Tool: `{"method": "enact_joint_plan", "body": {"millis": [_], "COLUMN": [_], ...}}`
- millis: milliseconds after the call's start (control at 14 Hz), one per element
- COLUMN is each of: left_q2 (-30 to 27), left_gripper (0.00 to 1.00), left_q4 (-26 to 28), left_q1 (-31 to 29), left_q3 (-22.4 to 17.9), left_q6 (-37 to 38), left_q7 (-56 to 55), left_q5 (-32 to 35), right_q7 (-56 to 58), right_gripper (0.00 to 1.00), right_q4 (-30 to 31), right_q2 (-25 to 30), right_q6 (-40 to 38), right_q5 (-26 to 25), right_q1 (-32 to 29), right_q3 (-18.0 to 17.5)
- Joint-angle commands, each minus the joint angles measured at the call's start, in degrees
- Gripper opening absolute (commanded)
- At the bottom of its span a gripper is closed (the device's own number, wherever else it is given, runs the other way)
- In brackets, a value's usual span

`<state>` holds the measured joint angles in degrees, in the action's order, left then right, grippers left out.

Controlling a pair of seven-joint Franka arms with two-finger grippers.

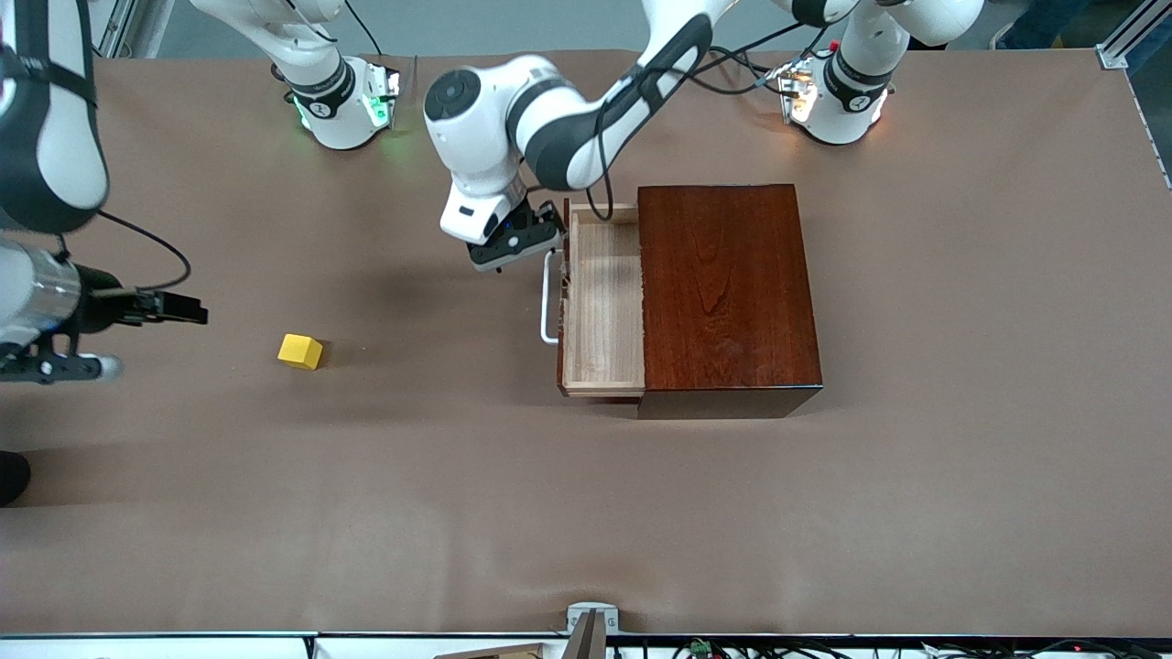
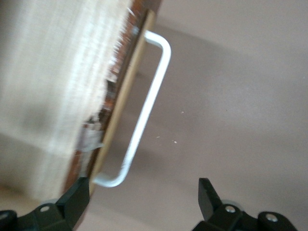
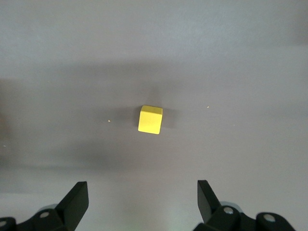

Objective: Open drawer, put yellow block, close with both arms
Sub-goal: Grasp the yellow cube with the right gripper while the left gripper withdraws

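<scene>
drawer [image 1: 602,302] pale grained wood | handle [image 1: 548,297] white U-bar | yellow block [image 1: 300,351] cube

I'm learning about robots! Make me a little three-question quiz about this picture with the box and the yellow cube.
1. True or false: the drawer is pulled out of the dark wooden box.
2. Where is the yellow block? A) in the drawer B) on the table C) held by a gripper
3. Fill in: the left gripper is beside the drawer's white ____.

Key
1. True; its pale tray is empty.
2. B; it sits alone toward the right arm's end, with the right gripper above it, jaws open.
3. Handle; the left gripper's jaws are open and hold nothing.
</scene>
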<state>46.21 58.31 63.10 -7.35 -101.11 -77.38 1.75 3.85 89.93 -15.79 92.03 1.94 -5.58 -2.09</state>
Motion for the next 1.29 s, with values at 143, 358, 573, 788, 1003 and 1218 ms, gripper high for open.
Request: {"method": "enact_joint_plan", "body": {"millis": [143,358,573,788,1003,1218], "left_q2": [-8.56,-17.35,-23.25,-27.91,-33.27,-36.35], "left_gripper": [1.00,1.00,1.00,1.00,1.00,1.00], "left_q4": [0.23,0.93,1.37,3.64,10.14,13.93], "left_q1": [-0.78,-7.18,-15.25,-23.96,-31.35,-38.20], "left_q3": [-0.39,-0.30,-0.04,0.05,0.14,0.32], "left_q6": [9.94,17.67,23.22,27.01,26.58,25.87], "left_q7": [3.18,10.74,17.05,34.35,45.87,55.11], "left_q5": [2.99,2.99,3.87,3.79,3.70,3.17], "right_q7": [-0.42,-0.34,-0.42,-0.69,-3.58,-3.59], "right_gripper": [1.00,1.00,1.00,1.00,1.00,1.00], "right_q4": [3.03,10.50,19.29,23.88,26.69,31.08], "right_q2": [-4.25,-4.16,-4.16,-4.25,-4.42,-6.00], "right_q6": [6.65,15.52,26.15,31.54,34.70,42.85], "right_q5": [0.43,0.43,0.43,0.61,2.19,2.19], "right_q1": [-1.44,-1.89,-2.06,-2.50,-0.92,0.83], "right_q3": [-0.81,-0.81,-0.81,-0.90,-1.07,-1.07]}}
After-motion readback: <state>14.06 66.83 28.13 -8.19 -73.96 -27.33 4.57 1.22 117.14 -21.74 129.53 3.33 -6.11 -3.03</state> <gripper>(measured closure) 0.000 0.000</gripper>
